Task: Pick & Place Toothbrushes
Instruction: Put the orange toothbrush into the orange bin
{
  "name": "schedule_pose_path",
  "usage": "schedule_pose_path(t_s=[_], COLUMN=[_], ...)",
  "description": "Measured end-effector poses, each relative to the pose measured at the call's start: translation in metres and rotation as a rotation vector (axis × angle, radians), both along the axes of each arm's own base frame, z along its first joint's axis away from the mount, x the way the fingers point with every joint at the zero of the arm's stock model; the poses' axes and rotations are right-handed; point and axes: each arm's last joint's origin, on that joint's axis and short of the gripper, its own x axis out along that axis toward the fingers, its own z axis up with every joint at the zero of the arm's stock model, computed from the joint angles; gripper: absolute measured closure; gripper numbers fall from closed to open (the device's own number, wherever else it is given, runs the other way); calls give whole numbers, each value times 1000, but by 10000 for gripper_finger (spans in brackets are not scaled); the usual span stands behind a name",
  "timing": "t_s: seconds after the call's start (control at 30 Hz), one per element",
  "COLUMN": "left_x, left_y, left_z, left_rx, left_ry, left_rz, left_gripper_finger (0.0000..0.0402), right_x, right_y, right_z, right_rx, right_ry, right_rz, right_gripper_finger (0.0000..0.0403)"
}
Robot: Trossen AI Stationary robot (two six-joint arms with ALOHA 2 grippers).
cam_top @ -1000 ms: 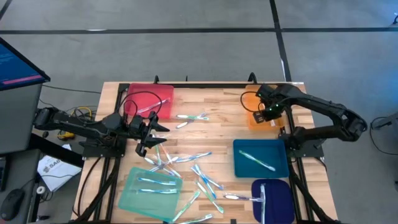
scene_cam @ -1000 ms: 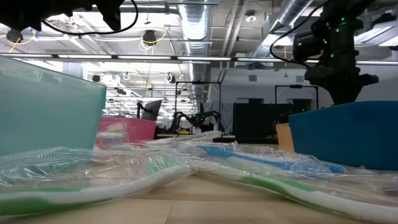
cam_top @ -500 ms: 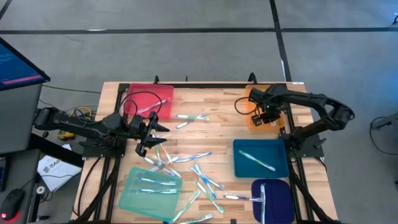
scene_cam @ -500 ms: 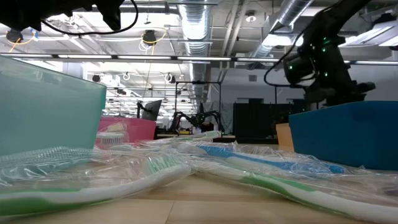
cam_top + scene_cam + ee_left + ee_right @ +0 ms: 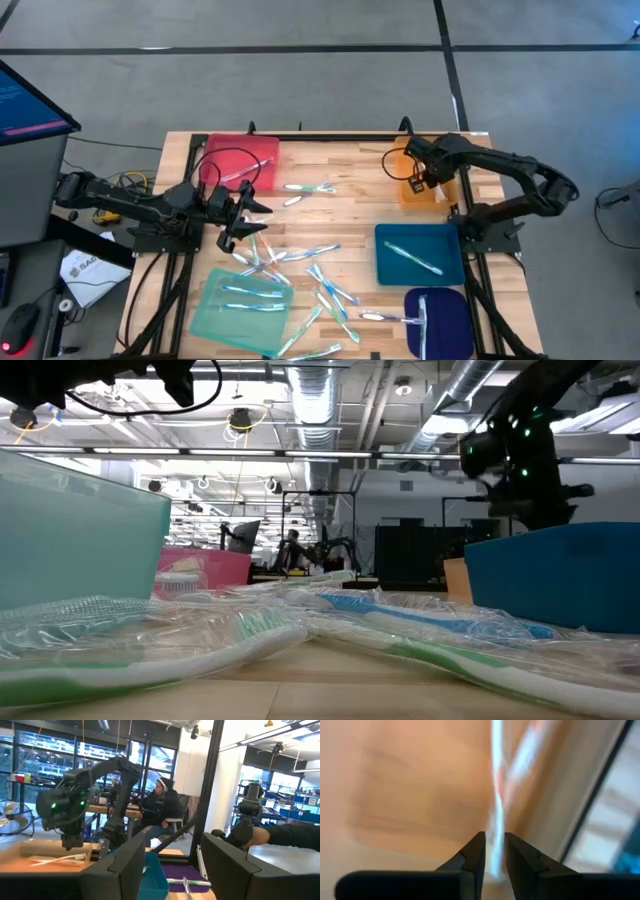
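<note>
Loose toothbrushes (image 5: 312, 256) in clear wrappers lie flat on the wooden table's middle; others lie in the trays. My right gripper (image 5: 413, 180) hangs over the orange tray (image 5: 404, 196) at the far right. In its wrist view the fingers (image 5: 494, 851) stand a narrow gap apart, in line with a blurred white toothbrush (image 5: 496, 795) in the tray. The left wrist view shows this gripper (image 5: 70, 840) just above the toothbrushes (image 5: 56, 860) lying in that tray. My left gripper (image 5: 240, 212) waits open, raised over the table's left side near the red tray (image 5: 240, 160).
A teal tray (image 5: 212, 310) near left holds two toothbrushes. The blue tray (image 5: 392, 262) and purple tray (image 5: 445, 325) near right each hold one. A black cable (image 5: 225, 165) loops over the red tray. A person (image 5: 162, 805) sits beyond the table.
My right gripper has moved a little toward the table's far edge while staying over the orange tray, and its arm has shifted with it. The toothbrushes on the table have not moved.
</note>
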Motion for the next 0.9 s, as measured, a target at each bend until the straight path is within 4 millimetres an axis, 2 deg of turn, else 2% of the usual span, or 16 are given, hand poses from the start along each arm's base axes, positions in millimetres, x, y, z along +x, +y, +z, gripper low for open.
schedule_pose_path(t_s=[0.13,0.37,0.57,0.73,0.9], left_x=[0,0,0,1,0], left_y=[0,0,0,-1,-3], left_z=[0,1,1,0,2], left_rx=[0,1,-4,-52,-67], left_ry=[-5,-11,-14,4,-13], left_rz=[0,1,-1,-45,-112], left_gripper_finger=[216,216,216,216,216], right_x=[8,23,32,45,61], right_y=[9,30,49,64,77], right_z=[24,80,119,133,130], right_rx=[-155,-425,-628,-685,-646], right_ry=[-236,-748,-1080,-1227,-1264], right_rz=[102,357,465,572,649], right_gripper_finger=[337,337,337,337,337])
